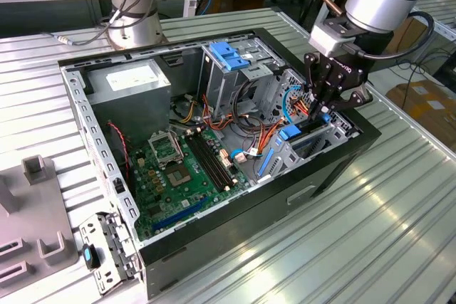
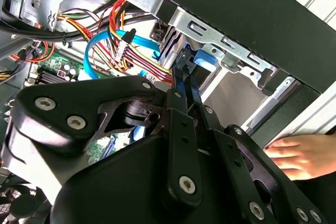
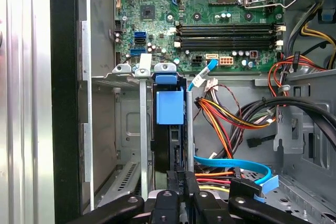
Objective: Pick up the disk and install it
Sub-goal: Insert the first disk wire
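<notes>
We are observing the tool (image 1: pixel 326 114) clamping the disk (image 3: pixel 169 124) on edge, fingers (image 2: pixel 181 109) pinched narrowly on its blue carrier rail. The disk is standing upright inside the drive bay (image 3: pixel 140 129) of the open computer case (image 1: pixel 85 115), beside the motherboard (image 1: pixel 182 169). A hand (image 2: pixel 296 153) is resting against the case's outer wall.

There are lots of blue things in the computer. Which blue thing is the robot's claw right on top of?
The disk with the blue rail, standing in its slot by the case's edge. The end effector is on it; the blue-handled cage stands farther back.
</notes>
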Controlling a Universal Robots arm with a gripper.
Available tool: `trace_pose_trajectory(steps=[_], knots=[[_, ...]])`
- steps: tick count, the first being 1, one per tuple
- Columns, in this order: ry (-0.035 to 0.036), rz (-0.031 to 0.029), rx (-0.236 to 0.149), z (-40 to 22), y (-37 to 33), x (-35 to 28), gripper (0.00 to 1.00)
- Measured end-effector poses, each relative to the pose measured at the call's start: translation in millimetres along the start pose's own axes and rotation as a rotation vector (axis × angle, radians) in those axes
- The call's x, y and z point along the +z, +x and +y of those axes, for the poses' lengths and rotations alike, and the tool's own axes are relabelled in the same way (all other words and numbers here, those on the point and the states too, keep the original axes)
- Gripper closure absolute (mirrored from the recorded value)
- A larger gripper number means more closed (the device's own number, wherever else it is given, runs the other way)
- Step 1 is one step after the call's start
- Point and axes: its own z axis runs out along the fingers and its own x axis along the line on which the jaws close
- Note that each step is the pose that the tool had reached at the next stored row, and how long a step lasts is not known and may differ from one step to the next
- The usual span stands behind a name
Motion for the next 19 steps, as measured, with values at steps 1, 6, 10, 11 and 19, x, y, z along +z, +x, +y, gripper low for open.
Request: trace_pose_trajectory(steps=[1,6,10,11,19], knots=[[0.0,0.0,0.0,0.0,0.0,0.0,0.83],[0.0,0.0,0.0,0.0,0.0,0.1,0.83],[0.0,-0.0002,0.0,0.0,0.0,1.5,0.83],[0.0,-0.0001,0.0,0.0,-0.1,3.1,0.83],[-0.0003,-0.0013,0.0,0.0,-0.2,7.8,0.82]])
